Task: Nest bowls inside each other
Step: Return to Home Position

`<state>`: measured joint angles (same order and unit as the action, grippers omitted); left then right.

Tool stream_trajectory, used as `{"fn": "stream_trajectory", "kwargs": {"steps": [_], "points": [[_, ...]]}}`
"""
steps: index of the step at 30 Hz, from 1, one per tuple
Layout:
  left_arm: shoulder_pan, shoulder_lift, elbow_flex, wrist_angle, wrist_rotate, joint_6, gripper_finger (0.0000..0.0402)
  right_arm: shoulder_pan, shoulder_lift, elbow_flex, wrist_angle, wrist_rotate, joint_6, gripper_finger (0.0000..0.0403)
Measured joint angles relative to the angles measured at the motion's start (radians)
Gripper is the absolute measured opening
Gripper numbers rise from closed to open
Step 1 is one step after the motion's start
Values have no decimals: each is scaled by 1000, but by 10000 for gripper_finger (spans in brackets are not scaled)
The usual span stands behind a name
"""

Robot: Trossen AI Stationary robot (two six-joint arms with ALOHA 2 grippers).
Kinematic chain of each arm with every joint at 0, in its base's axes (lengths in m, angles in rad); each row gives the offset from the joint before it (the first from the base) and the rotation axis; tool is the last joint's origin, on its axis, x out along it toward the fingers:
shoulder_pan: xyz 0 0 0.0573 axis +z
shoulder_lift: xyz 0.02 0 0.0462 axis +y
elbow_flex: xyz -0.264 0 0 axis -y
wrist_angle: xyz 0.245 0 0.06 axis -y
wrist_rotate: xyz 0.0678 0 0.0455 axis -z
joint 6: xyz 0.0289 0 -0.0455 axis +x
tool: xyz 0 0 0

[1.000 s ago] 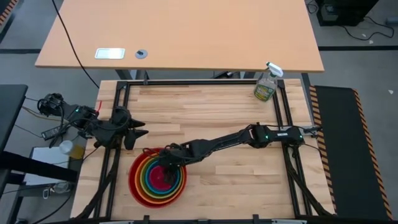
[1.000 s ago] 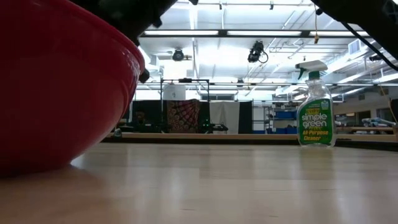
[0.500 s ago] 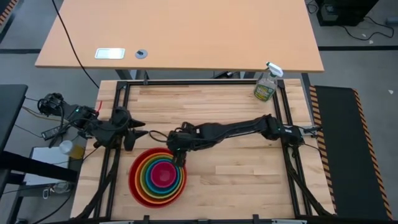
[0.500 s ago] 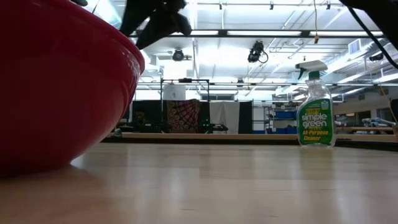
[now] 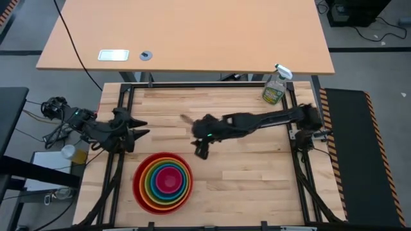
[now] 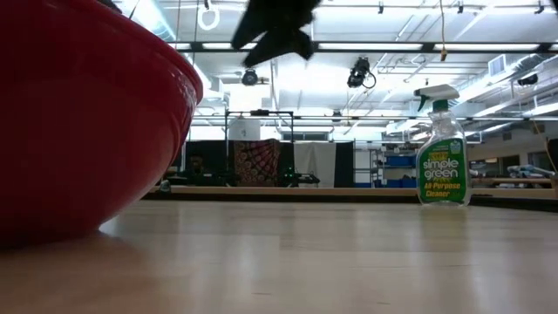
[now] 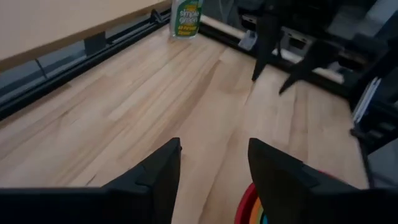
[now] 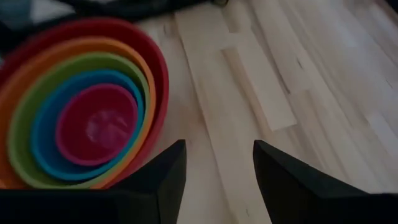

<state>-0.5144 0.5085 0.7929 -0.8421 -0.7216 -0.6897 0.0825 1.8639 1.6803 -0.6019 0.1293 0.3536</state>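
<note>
Five bowls sit nested in one stack (image 5: 163,181) near the table's front left. The red bowl (image 8: 163,74) is outermost, then orange, lime green and blue, with the pink bowl (image 8: 96,124) innermost. The red bowl (image 6: 78,122) rests on the tabletop by its base. My right gripper (image 5: 200,153) hangs open and empty above the table, up and to the right of the stack, and its fingers (image 8: 165,180) frame bare wood. My left gripper (image 7: 214,168) is open and empty at the table's left edge (image 5: 138,131), beyond the stack's far left side.
A clear spray bottle (image 5: 275,86) with a green label stands upright at the table's far right corner. A black frame rail (image 5: 192,85) runs along the table's far edge. Bare wood (image 5: 257,173) lies to the right of the stack.
My right gripper has risen from over the middle of the stack, past its far rim, and drawn back toward the table's right and far side. The stack has stayed where it was, the pink bowl inside it.
</note>
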Motion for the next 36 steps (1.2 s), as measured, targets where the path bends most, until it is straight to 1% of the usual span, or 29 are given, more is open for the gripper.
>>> {"fn": "stream_trajectory", "kwargs": {"steps": [6, 10, 14, 21, 25, 29, 33, 36], "points": [[2, -140, -141, 135, -6, 3, 169, -59, -252, -382, 317, -44, 112, 191], [3, -249, -220, 200, -43, -14, 158, -105, -395, -588, 472, -51, 191, 191], [3, -353, -273, 227, -72, -40, 150, -164, -528, -735, 541, -52, 231, 191], [3, -501, -356, 256, -121, -53, 141, -281, -730, -942, 630, -63, 287, 191], [8, -502, -396, 249, -137, -99, 141, -339, -803, -1076, 730, -118, 361, 191], [7, -505, -454, 298, -137, -141, 141, -372, -849, -1207, 879, -152, 444, 191], [7, -504, -540, 410, -130, -184, 141, -392, -872, -1307, 1011, -158, 510, 191], [7, -504, -615, 542, -130, -206, 141, -403, -888, -1361, 1065, -158, 546, 191]]}}
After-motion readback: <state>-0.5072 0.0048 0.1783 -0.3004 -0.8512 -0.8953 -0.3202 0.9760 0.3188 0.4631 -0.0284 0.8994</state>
